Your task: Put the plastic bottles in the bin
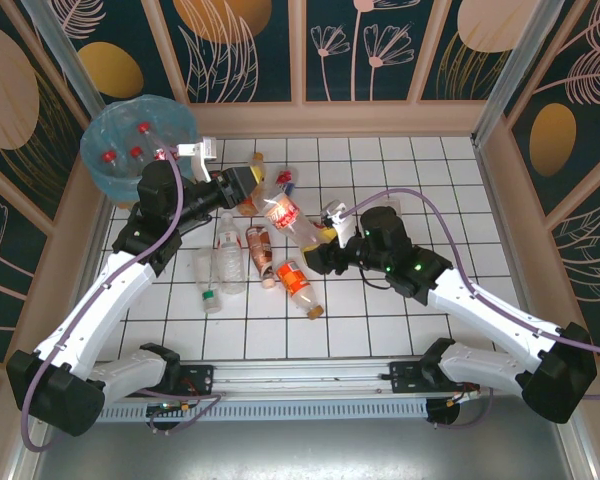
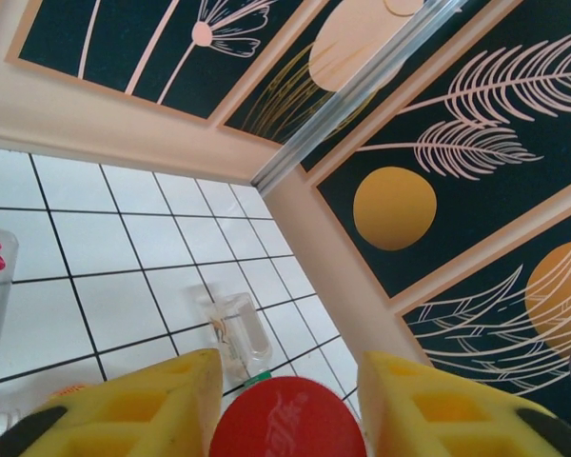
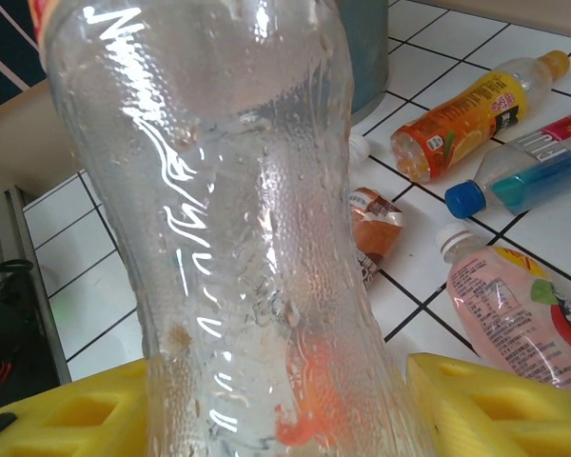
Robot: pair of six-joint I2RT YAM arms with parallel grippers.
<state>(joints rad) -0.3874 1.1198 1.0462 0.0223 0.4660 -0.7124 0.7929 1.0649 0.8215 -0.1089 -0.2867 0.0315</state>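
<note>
I'm holding bottle [image 3: 257,190] in right gripper [image 3: 285,400], left gripper [image 2: 290,381] straddling cap [image 2: 287,424], grip unclear: centring it squarely before right releases.

The bottle [image 3: 257,238] is clear, glossy plastic with a dimpled skin. The yellow fingers [image 3: 67,419] look matt and rubbery. The white tiles [image 2: 124,305] are smooth and shiny. The red cap [image 2: 287,424] is smooth plastic.
</note>
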